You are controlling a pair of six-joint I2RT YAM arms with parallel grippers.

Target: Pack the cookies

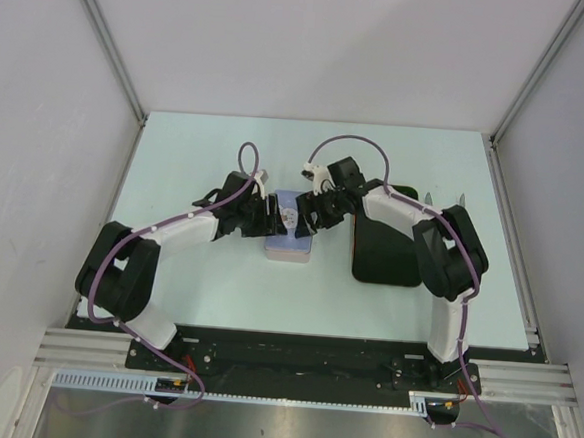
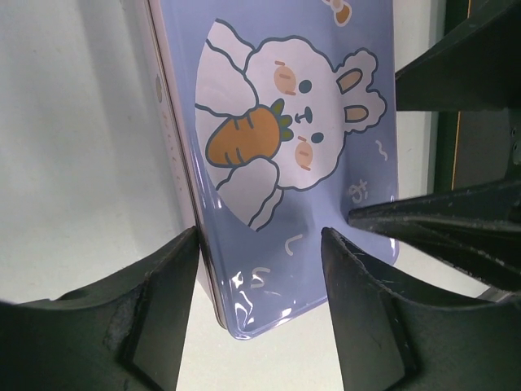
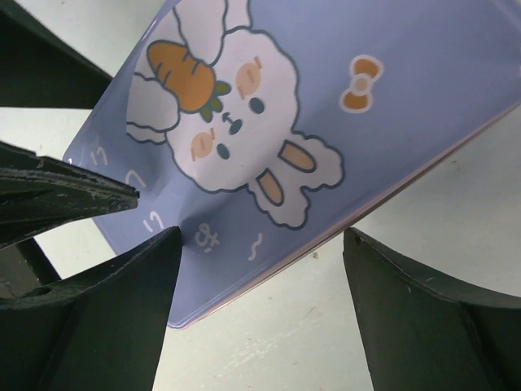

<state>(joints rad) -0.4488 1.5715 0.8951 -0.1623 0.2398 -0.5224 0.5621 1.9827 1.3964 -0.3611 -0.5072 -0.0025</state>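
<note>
**Both jaws open, cookies unseen**

Top view: I see 2 arms meeting over a lidded lavender tin (image 1: 289, 231) mid-table (image 1: 206, 153), with a black tray (image 1: 385, 256) to its right.
Left wrist: the left gripper (image 2: 260, 244) has its jaws apart, straddling the tin's long edge.
Right wrist: the right gripper (image 3: 262, 244) has its jaws wide across a corner, gripping nothing.
The cookies are hidden, so I cannot place them.

pale green table (image 1: 217, 286) with lilac bunny tin (image 1: 288, 249) beside black tray (image 1: 384, 264)

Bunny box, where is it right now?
In the top view, the bunny box sits in the middle of the table, between the left hand and the right hand, with a black tray on its right.
</note>
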